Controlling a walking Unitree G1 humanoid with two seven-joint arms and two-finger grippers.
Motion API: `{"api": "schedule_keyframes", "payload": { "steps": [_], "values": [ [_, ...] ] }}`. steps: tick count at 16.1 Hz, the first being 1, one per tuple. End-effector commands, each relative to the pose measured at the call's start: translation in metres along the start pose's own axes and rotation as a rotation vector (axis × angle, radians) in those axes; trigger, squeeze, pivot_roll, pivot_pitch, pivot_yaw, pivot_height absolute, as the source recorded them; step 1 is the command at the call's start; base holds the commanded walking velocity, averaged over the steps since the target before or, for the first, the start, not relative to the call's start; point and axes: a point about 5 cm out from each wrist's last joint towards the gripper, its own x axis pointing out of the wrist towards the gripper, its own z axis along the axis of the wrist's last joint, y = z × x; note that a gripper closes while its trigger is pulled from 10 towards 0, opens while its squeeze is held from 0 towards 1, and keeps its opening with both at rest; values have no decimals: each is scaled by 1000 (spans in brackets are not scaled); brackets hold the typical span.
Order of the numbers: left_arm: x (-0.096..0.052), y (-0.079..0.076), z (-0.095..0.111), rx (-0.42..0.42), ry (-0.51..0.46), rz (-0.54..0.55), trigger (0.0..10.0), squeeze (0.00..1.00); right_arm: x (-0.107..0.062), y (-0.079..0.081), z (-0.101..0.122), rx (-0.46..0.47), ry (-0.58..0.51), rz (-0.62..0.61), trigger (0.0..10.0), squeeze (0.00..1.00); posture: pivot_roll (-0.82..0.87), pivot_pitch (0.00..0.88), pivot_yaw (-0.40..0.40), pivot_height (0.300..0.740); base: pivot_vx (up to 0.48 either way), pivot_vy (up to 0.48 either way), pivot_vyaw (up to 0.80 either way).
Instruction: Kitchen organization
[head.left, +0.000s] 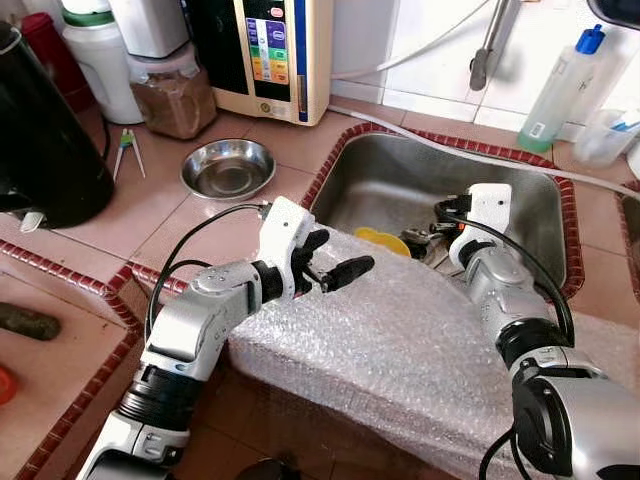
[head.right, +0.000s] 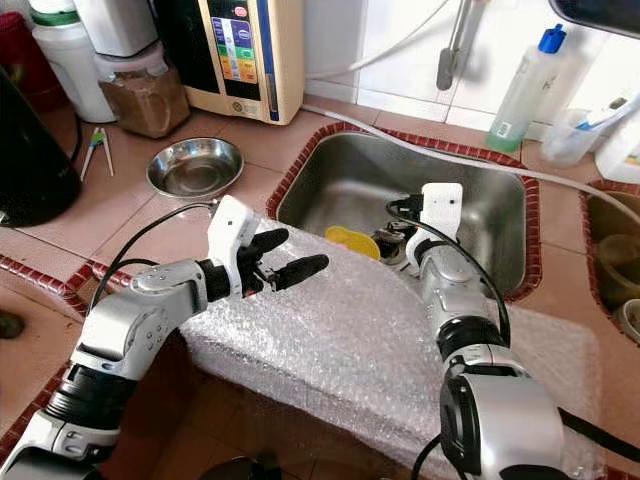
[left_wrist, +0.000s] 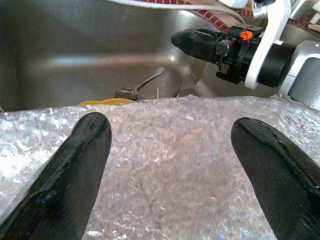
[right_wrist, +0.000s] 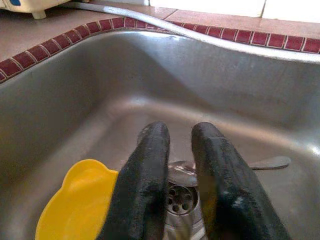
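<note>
- While the right tool (right_wrist: 180, 165) is lowered into the stainless sink (head.left: 520, 200), its two black fingers (right_wrist: 145, 190) are seen nearly closed with a narrow gap, and nothing is clearly gripped between them.
- A metal spoon (right_wrist: 260, 163) lies on the sink floor by the drain strainer (right_wrist: 180, 197), its bowl just under the fingertips; the handle is judged the likely target.
- A yellow lid-like piece (right_wrist: 75, 205) rests beside the drain and is best left undisturbed.
- The left tool (head.left: 335, 268) hovers spread wide and empty over the bubble wrap (head.left: 400, 350) draped across the front rim of the worktop (head.left: 200, 225).
- For a clean pick, the right fingers should be parted, centred over the spoon's handle and closed squarely, since thin metal on wet steel is likely to slip.
- The steel bowl (head.left: 228, 167) sits well apart on the worktop.
</note>
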Motion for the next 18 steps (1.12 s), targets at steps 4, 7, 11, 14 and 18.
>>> {"api": "schedule_keyframes", "payload": {
  "steps": [4, 7, 11, 14, 18],
  "values": [
    [0, 1, 4, 23, -11, 24, 10000, 1000, 0, 2, 4, 61, -40, 22, 10000, 1000, -11, 113, 28, 740, 0, 0, 0],
    [0, 18, 14, 23, -82, 168, 10000, 1000, 1, 16, 16, 152, -122, 116, 10000, 1000, -8, 109, 28, 740, 0, 0, 0],
    [1, 38, 31, -10, -161, 330, 10000, 1000, -12, 45, 14, 91, -178, 315, 10000, 1000, -12, 112, 32, 740, 0, 0, 0],
    [-2, 67, 38, -32, -198, 581, 10000, 1000, -30, 60, 10, 65, -204, 408, 10000, 1000, -25, 120, 39, 740, 0, 0, 0],
    [-6, 93, 43, -27, -207, 707, 10000, 1000, -52, 68, 2, 70, -191, 451, 10000, 1000, -38, 125, 53, 740, 0, 0, 0]
  ]
}}
